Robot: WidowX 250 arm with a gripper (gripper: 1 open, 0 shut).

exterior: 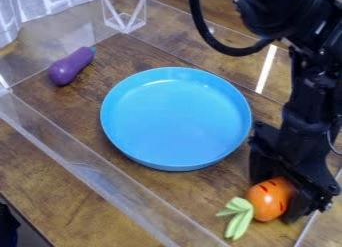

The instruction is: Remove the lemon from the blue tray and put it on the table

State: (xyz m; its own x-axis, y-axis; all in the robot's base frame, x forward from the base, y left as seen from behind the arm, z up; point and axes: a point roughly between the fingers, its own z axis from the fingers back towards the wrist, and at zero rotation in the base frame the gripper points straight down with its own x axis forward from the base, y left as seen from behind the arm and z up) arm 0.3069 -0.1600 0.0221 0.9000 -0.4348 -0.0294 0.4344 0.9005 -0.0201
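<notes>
Camera view: gripper [297,183] low beside blue tray [177,117], jaws' spread apparently hidden.

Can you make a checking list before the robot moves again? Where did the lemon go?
1. Blue tray has nothing in it: ok.
2. Lemon can be seen on the table: not ok, no lemon is in sight; it may be hidden behind the gripper.
3. Gripper has let go: cannot tell, its fingertips are hidden.
4. Carrot is clear of the gripper: not ok, it sits right against it.
5. Eggplant is out of the way: ok.
</notes>
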